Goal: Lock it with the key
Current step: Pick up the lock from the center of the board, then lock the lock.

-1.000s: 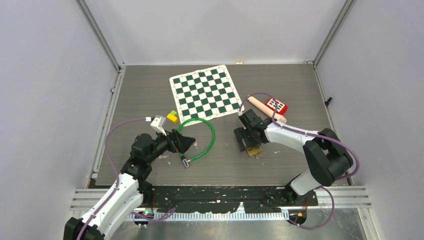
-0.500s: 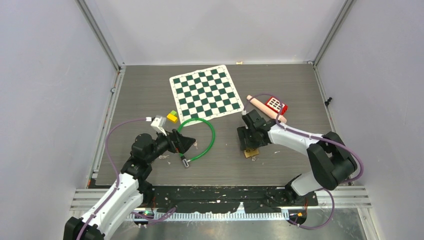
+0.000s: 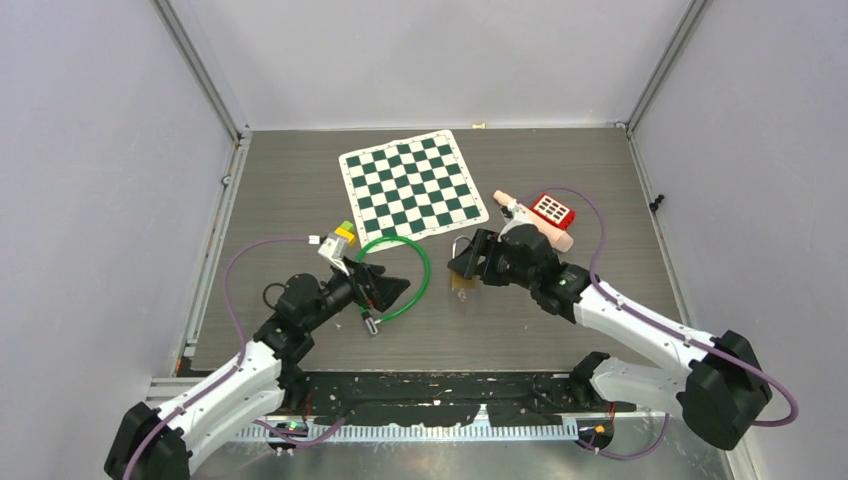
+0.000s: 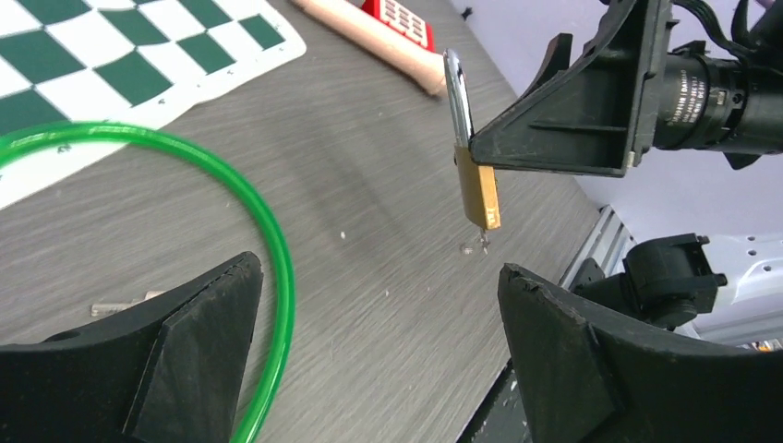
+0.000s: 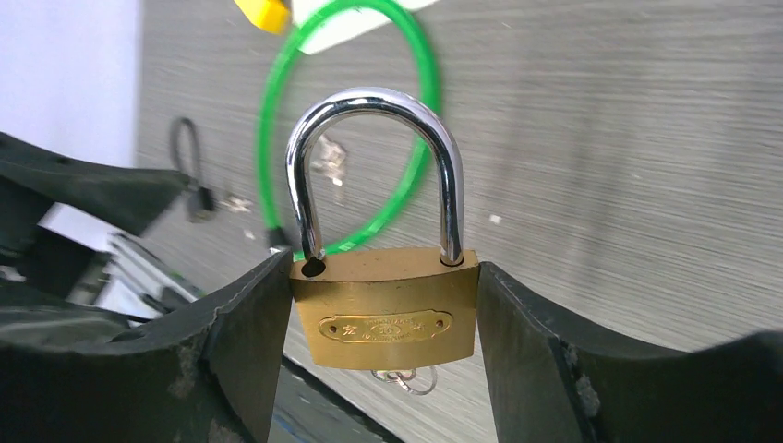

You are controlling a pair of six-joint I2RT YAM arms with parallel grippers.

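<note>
My right gripper (image 3: 467, 267) is shut on a brass padlock (image 5: 385, 308) and holds it upright above the table. Its steel shackle (image 5: 374, 166) is raised, with one leg out of its hole. A key with a ring (image 5: 406, 377) hangs from the bottom of the padlock. The padlock also shows in the left wrist view (image 4: 479, 189), clamped by the right fingers (image 4: 572, 120), and in the top view (image 3: 461, 282). My left gripper (image 3: 392, 291) is open and empty, over the table, to the left of the padlock, over a green cable loop (image 3: 412, 272).
A green-and-white chessboard mat (image 3: 410, 184) lies at the back centre. A red calculator (image 3: 552, 210) and a pink cylinder (image 3: 530, 225) lie behind the right arm. A yellow-green block (image 3: 344, 233) sits left of the cable loop.
My right gripper has lifted the padlock off the table and swung it left toward the left gripper, turning it upright. My left gripper has moved slightly right.
</note>
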